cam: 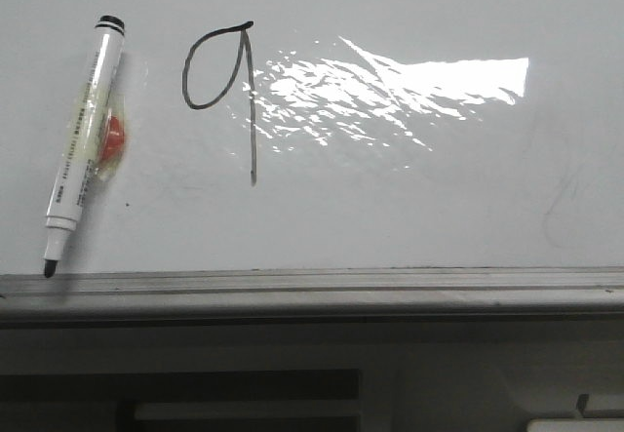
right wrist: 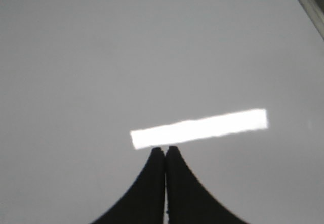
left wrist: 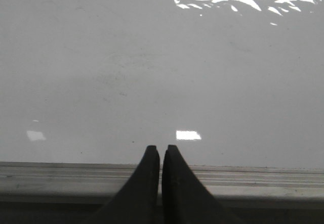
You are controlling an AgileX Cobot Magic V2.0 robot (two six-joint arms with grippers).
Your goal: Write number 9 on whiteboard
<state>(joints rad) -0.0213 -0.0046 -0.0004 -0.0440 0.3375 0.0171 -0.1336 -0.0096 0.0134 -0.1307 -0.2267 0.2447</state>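
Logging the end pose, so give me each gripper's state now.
Left gripper: closed, holding nothing, over the whiteboard.
Right gripper: closed, holding nothing.

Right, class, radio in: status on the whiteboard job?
Both grippers, left gripper and right gripper, shut, empty. Number 9 drawn on whiteboard. Marker lying beside it, uncapped.

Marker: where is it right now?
Front view: the marker lies uncapped on the whiteboard, far left, beside the number 9, tip down near the metal ledge.
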